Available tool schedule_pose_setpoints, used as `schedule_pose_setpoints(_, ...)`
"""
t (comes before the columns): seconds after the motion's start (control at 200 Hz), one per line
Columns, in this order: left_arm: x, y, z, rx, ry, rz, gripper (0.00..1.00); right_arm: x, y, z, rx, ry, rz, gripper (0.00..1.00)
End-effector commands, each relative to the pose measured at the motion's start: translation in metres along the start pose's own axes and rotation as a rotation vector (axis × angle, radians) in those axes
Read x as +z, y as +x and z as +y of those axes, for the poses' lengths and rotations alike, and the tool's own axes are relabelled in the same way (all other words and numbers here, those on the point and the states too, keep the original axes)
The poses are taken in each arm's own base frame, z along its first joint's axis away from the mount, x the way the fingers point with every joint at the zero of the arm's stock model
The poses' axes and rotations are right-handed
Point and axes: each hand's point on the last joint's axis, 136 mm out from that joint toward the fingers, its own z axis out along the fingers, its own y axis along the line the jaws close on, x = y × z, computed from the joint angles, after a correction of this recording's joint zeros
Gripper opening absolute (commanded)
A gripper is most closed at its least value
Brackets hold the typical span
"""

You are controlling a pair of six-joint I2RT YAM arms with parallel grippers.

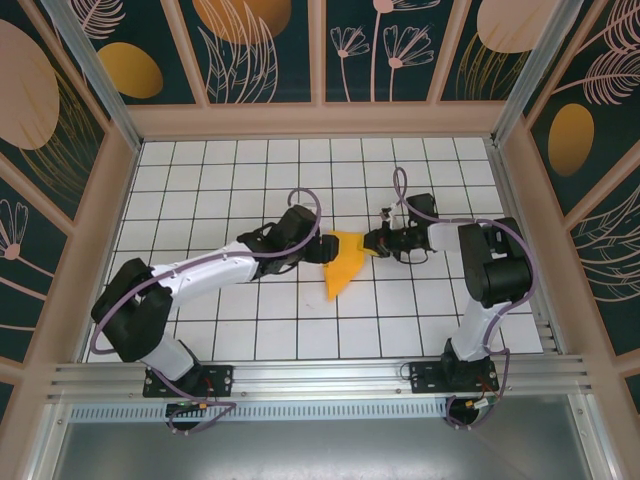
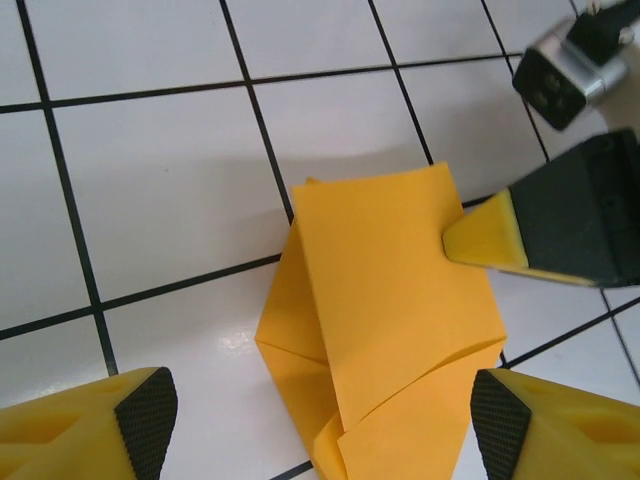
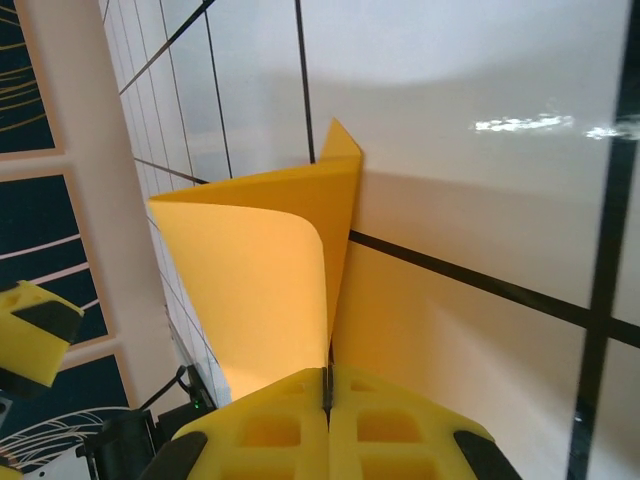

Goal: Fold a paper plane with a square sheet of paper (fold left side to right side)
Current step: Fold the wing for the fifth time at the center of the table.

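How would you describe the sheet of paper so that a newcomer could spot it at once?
Start at the middle of the white tiled table inside the floral walls. Between the left gripper and the right gripper, which pinches its edge, is the sheet of paper: creased, pointed, orange-yellow, unlike the rounded orange ovals on those walls.

- square sheet of paper (image 1: 343, 264): plain orange-yellow.
- table (image 1: 200, 180): white tiles, thin black grid lines.
- wall (image 1: 280, 62): dark teal, pale floral line-work, orange and peach ovals.
- left gripper fingers (image 2: 95, 430): yellow, black chequered pads.
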Motion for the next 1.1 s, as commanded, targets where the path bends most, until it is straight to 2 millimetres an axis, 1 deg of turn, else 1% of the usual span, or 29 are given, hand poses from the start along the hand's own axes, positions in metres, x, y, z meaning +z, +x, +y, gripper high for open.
schedule_pose_setpoints(0.0,-0.011,-0.008,-0.006,-0.077,0.076,-0.01,0.8,-0.005,0.003,0.003,-0.023,-0.017,0.002,0.06)
schedule_pose_setpoints(0.02,-0.012,-0.009,-0.008,-0.081,0.086,-0.012,0.8,-0.005,0.003,0.003,-0.024,-0.017,0.001,0.06)
schedule_pose_setpoints(0.03,-0.009,-0.002,-0.003,-0.085,0.079,0.004,0.8,-0.005,0.003,0.003,-0.024,-0.016,0.001,0.06)
schedule_pose_setpoints(0.045,-0.008,0.0,-0.002,-0.087,0.078,0.01,0.8,-0.005,0.003,0.003,-0.024,-0.016,0.001,0.06)
schedule_pose_setpoints(0.16,-0.004,0.006,-0.001,-0.093,0.085,0.031,0.8,-0.005,0.002,0.002,-0.017,-0.015,0.004,0.06)
schedule_pose_setpoints(0.265,-0.002,0.008,-0.005,-0.092,0.118,0.037,0.79,-0.005,0.001,0.004,-0.015,-0.012,0.003,0.06)
schedule_pose_setpoints(0.435,-0.001,0.012,-0.029,-0.044,0.25,0.067,0.69,-0.004,-0.001,0.01,-0.011,0.007,-0.003,0.06)
schedule_pose_setpoints(0.54,-0.002,0.017,-0.042,-0.001,0.276,0.079,0.69,-0.003,-0.002,0.013,-0.006,0.015,-0.006,0.06)
schedule_pose_setpoints(0.601,-0.002,0.021,-0.046,0.033,0.255,0.087,0.69,-0.003,-0.003,0.016,0.001,0.014,-0.01,0.06)
schedule_pose_setpoints(0.636,0.001,0.03,-0.044,0.052,0.229,0.112,0.69,-0.003,-0.003,0.019,0.003,0.014,-0.011,0.06)
schedule_pose_setpoints(0.646,0.0,0.025,-0.049,0.059,0.231,0.099,0.69,-0.003,-0.003,0.019,0.004,0.013,-0.011,0.06)
schedule_pose_setpoints(0.666,0.0,0.024,-0.052,0.069,0.223,0.098,0.7,-0.003,-0.003,0.021,0.007,0.013,-0.011,0.06)
schedule_pose_setpoints(0.826,0.007,0.044,-0.056,0.122,0.139,0.143,0.71,-0.003,-0.006,0.03,0.004,0.027,-0.019,0.06)
schedule_pose_setpoints(1.006,0.015,0.061,-0.052,0.185,0.019,0.176,0.73,0.0,-0.005,0.035,0.018,0.027,-0.015,0.06)
schedule_pose_setpoints(1.076,0.015,0.061,-0.05,0.211,-0.036,0.173,0.73,0.001,-0.004,0.037,0.015,0.027,-0.012,0.06)
schedule_pose_setpoints(1.096,0.022,0.068,-0.046,0.224,-0.065,0.193,0.73,0.002,-0.004,0.038,0.013,0.026,-0.011,0.06)
